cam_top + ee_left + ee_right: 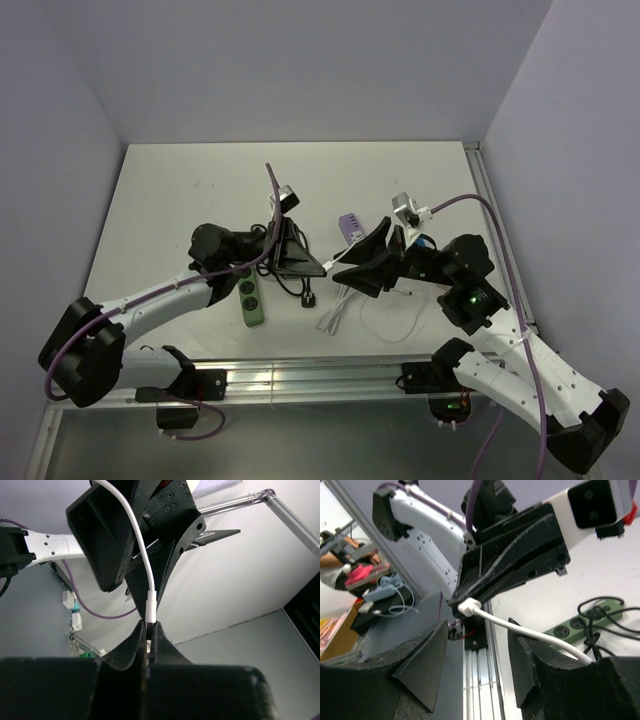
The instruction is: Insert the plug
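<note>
The left hand [149, 626], pinched shut on the white connector [151, 607], could lose it if the open right hand [477, 630] straddling its cable [535, 635] snags it.

A green power strip [252, 300] lies on the white table [190, 190], with a black cord [300, 290] curling just beside it. Near the middle sits a small purple box [351, 226]. A white cable [333, 315] trails in loose loops near the aluminium rail [300, 378] at the near edge.
</note>
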Controlling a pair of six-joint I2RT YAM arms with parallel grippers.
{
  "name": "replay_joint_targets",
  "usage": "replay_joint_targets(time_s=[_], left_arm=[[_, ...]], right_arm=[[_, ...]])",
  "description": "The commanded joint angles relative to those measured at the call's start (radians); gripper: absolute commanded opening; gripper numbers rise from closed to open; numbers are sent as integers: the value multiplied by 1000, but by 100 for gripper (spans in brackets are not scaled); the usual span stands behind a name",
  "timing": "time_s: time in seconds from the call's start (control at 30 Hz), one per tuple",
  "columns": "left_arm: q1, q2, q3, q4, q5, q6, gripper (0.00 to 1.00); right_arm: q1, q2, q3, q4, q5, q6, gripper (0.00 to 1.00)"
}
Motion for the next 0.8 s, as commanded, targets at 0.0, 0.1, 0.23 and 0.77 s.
replay_joint_targets(time_s=[0.0,0.1,0.23,0.77], left_arm=[[-6,-13,65,16,-18,16,0],[-6,-47,119,-258,-17,221,0],[-8,-52,159,-378,-24,364,0],[-14,-105,257,-851,-179,827,0]], right_arm=[[11,-20,5,99,71,38,58],[9,-25,13,90,74,73,55],[11,-58,14,29,93,34,55],[11,-40,74,-123,369,251,46]])
